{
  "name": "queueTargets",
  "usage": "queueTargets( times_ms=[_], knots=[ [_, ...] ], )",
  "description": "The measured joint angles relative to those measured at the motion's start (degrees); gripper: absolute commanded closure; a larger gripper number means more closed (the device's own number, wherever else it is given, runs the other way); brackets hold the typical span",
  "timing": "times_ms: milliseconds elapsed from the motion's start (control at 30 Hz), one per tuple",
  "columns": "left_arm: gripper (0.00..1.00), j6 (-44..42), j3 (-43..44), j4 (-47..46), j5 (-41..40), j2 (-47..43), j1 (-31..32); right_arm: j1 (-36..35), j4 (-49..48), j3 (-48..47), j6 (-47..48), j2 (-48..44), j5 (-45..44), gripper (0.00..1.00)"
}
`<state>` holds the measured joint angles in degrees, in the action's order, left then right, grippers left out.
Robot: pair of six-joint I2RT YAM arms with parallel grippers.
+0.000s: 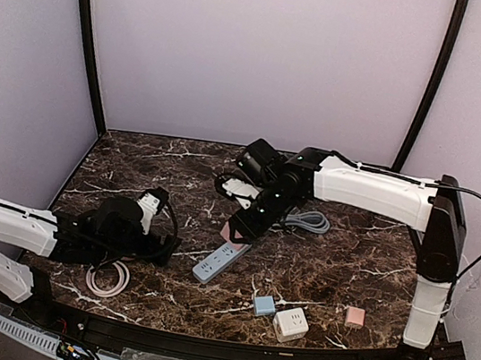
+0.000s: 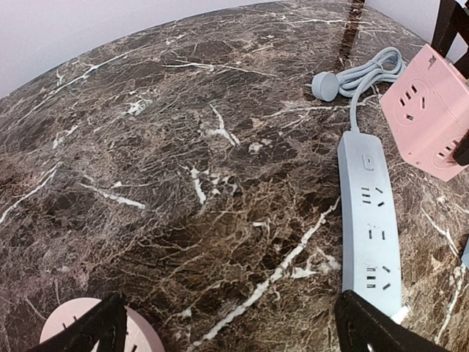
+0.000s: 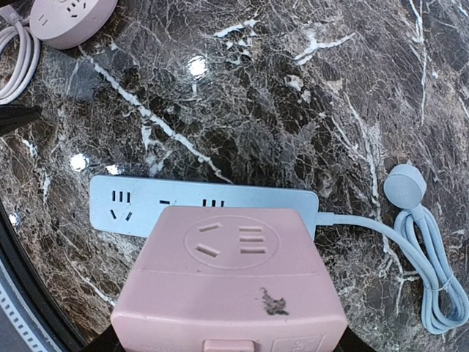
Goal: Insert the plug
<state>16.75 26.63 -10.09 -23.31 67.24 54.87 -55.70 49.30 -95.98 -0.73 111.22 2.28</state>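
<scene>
The right gripper point(image 1: 248, 223) holds a pink cube point(image 3: 231, 282) tight between its fingers. The cube has plug holes on its faces. It hangs close to the blue power strip point(image 1: 217, 263), by the end where the cord comes out. From the right wrist camera the cube hides part of the strip. I cannot tell if the two touch. The strip lies flat on the dark marble table point(image 1: 345, 268). Its cord point(image 3: 432, 279) is curled in loops behind it, and its round plug point(image 3: 405, 187) lies on the table, not stuck into anything. The left gripper point(image 2: 234, 334) sits low over the table on the left side. Its fingers point(image 2: 381, 326) are spread wide and there is nothing between them. A round pink socket point(image 2: 69, 323) with a pale cord point(image 1: 108, 280) lies right by the left gripper. Near the front edge of the table sit three small cubes in a row, well apart from both grippers: a blue cube point(image 1: 264, 306), a white cube point(image 1: 291, 323) and a small pink block point(image 1: 354, 317).
</scene>
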Motion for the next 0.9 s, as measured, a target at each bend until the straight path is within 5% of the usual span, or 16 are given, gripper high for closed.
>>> queueTargets(
  times_ms=[900],
  knots=[
    [0.01,-0.13,-2.86,-1.53,-5.01,-4.04,0.0,-1.81,8.26,-12.39,-6.69,11.89,0.74,1.0]
  ],
)
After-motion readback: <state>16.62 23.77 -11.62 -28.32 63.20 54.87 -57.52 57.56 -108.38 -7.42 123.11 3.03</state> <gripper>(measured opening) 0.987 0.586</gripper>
